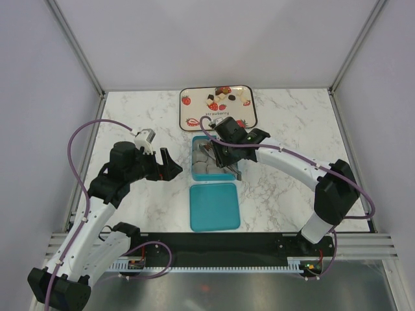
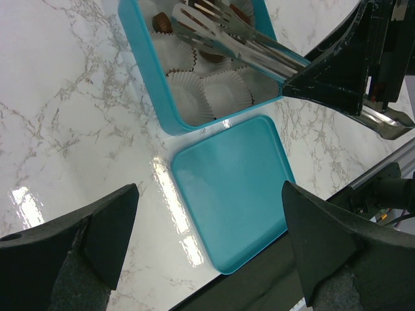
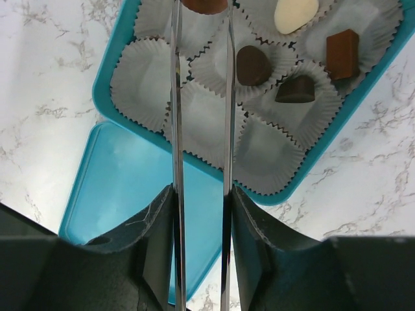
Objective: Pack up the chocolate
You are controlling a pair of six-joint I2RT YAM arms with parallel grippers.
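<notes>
**Steel tongs over a teal chocolate box**

The right gripper [image 3: 201,220] clamps thin, shiny steel tongs [image 3: 176,129] with a rounded brown chocolate [image 3: 204,5] between their tips, above the teal box [image 3: 107,78] mid-table. Four chocolates [image 3: 253,65] sit in its pleated paper cups [image 3: 139,81]. More lie on the tray [image 1: 188,107] at the table's far edge. The left gripper [image 2: 209,188] gapes wide, empty.

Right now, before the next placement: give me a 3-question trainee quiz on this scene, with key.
1. True or false: the left gripper is open and empty.
2. The right gripper is shut on: A) a spoon B) metal tongs C) a brush.
3. Where does the teal lid lie relative to the teal box?
Key: 1 true. 2 B. 3 Flat on the table, just on the near side of the box, not on it.
</notes>
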